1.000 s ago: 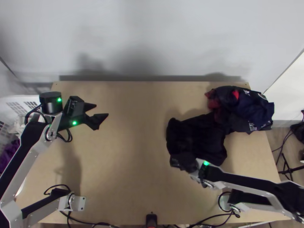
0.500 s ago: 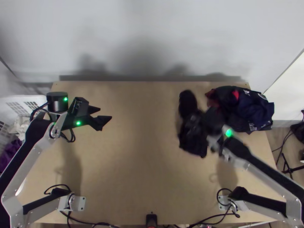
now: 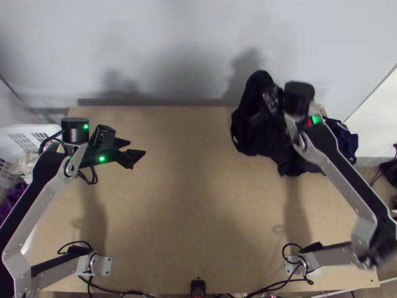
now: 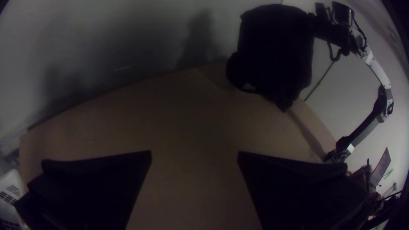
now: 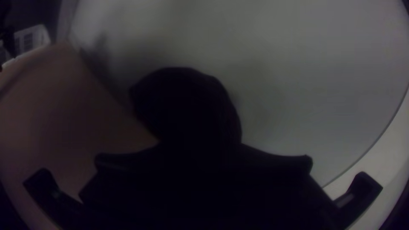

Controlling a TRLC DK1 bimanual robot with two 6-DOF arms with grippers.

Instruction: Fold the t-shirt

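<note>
Basket: white, at the table's left side, with purple cloth near it.
Left hand: above the left part of the table, its black fingers spread apart and nothing between them.
T-shirt: dark, hanging bunched from the right hand by the far right of the table, its upper part against the wall behind.
Right hand: raised over the table's far right, clenched on the t-shirt.
Clothes pile: navy, at the table's right edge, partly behind the right arm.
</note>
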